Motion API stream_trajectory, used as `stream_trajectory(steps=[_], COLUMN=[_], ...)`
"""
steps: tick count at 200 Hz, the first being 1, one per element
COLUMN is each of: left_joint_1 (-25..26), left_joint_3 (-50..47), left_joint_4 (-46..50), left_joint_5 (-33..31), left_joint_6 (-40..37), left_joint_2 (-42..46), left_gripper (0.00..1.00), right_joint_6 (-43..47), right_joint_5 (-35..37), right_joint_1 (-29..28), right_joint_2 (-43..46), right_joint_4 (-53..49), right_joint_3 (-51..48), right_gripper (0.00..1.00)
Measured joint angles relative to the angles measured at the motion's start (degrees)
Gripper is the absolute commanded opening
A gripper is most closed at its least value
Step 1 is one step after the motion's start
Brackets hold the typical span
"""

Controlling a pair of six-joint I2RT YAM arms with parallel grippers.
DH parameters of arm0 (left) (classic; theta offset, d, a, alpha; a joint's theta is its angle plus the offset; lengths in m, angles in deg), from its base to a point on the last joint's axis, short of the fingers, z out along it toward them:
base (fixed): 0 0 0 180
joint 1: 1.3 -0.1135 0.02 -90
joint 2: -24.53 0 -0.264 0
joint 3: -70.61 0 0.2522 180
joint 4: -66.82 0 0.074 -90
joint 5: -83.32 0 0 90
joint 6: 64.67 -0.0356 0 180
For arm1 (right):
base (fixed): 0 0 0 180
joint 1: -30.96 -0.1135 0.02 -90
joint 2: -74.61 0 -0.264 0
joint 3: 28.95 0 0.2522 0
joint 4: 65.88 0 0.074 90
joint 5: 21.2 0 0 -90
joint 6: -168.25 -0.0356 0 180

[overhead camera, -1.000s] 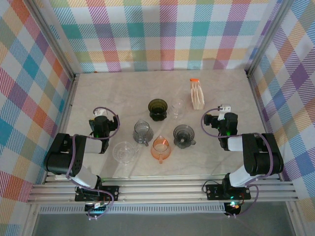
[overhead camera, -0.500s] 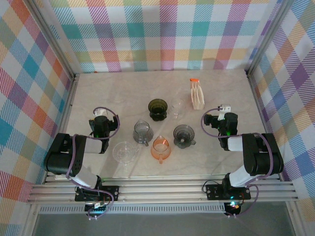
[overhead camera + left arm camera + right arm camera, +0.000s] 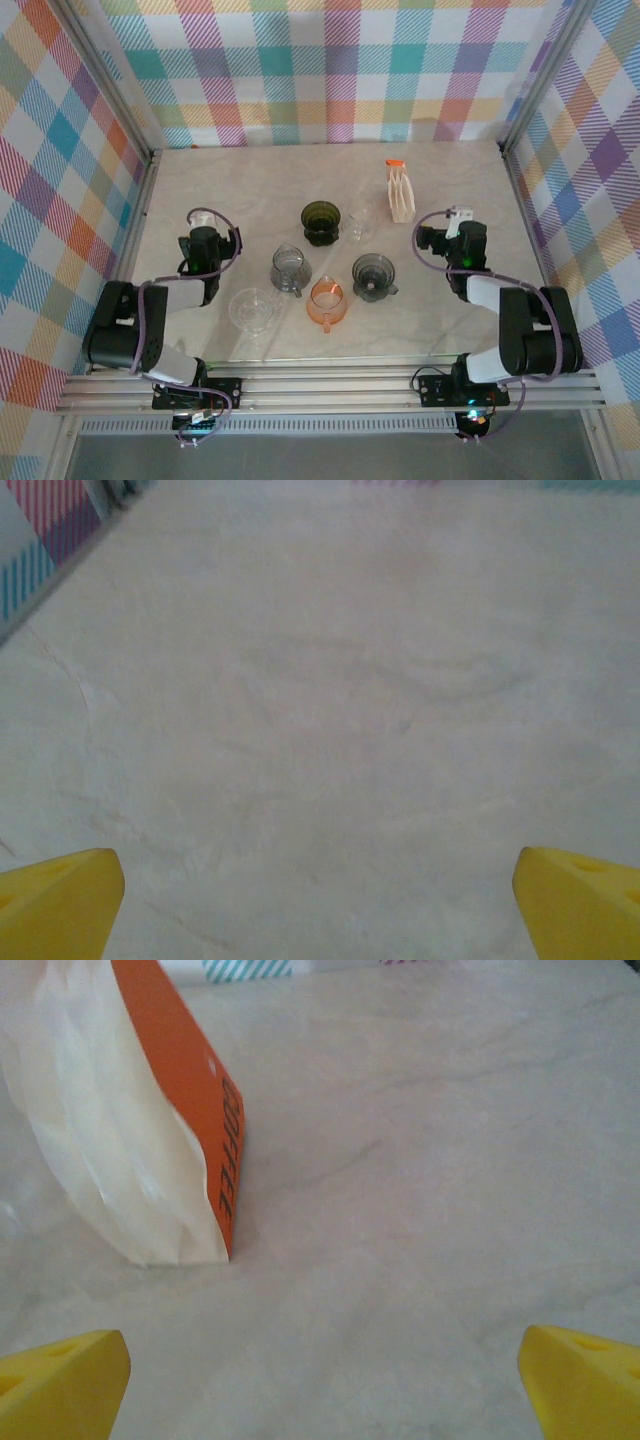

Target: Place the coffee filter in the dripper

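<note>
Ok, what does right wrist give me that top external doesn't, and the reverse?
Right wrist: lettering on the orange side of the filter pack, and yellow jaws spread wide. Top external: the orange jug, the dark green dripper, the left arm and right arm. Both: the filter pack standing on the marble table.

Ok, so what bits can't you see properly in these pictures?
- Right wrist view: the filter pack runs off the top and left edges, and the print on its orange label is blurred.
- Top view: the clear dripper is see-through and faint; its inside cannot be told.
- Left wrist view: the bottom edge cuts off the left hand above its yellow fingertips.
</note>
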Motion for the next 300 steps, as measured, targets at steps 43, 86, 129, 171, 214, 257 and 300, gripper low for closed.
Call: stream_trajectory(steps=[43,86,129,171,214,257,300], left_joint_1=[0.0,0.0,-0.6,-0.9,3.0,9.7,9.7], left_joint_3=[0.2,10.5,21.0,23.2,26.3,21.8,20.7], left_joint_4=[5.7,25.9,44.7,54.9,60.0,66.0,73.3], left_joint_5=[-1.5,-12.6,-16.3,-5.1,8.3,16.3,18.1], left_joint_6=[2.3,30.7,48.2,48.5,45.1,42.7,41.9], left_joint_2=[12.4,20.3,23.9,27.3,27.5,30.8,35.8], left_gripper=[1.0,1.0,1.0,1.0,0.98,0.97,0.98], right_joint_6=[-3.8,-14.8,-26.1,-26.6,-26.4,-26.7,-22.8], right_joint_5=[4.8,21.8,20.5,12.5,5.7,3.0,1.3], right_joint_1=[-3.2,-8.9,-7.5,-14.3,-29.4,-46.4,-59.9], right_joint_2=[7.2,13.0,15.2,18.1,29.2,30.3,17.9], right_joint_4=[-10.9,-22.1,-30.1,-41.0,-48.8,-53.9,-54.1], right_joint_3=[3.8,6.6,8.6,11.1,11.0,10.2,15.0], right_gripper=[0.99,0.99,0.99,0.99,0.99,0.99,0.93])
